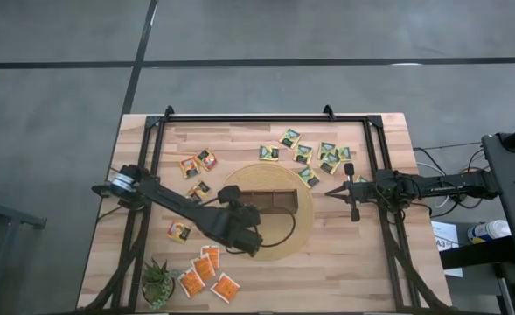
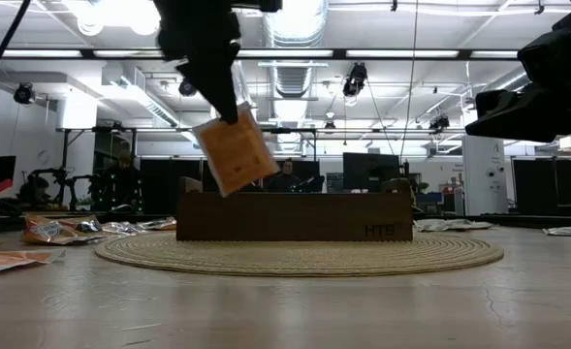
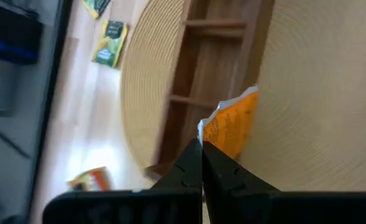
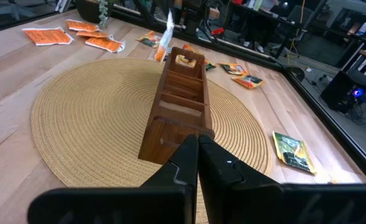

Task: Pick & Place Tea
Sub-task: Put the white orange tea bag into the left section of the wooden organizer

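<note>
- Left gripper [image 3: 201, 146]: fingers clamped on one orange tea sachet [image 3: 232, 124], flat and square, crinkled at the edge; sachet [image 2: 233, 151] hanging tilted in the air above the left end of the box.
- Right gripper [image 4: 198, 142]: fingers together, holding nothing, at the mat's right edge.
- Wooden box [image 1: 266, 201]: long, dark brown, partitioned, on a round woven mat [image 1: 296, 236].
- Remaining sachets: scattered across the plank tabletop [image 1: 344, 262].

You see five orange sachets [image 1: 207, 267], about seven green-yellow sachets [image 1: 289, 138], four red-dark sachets [image 1: 188, 166], one box [image 1: 270, 201].
</note>
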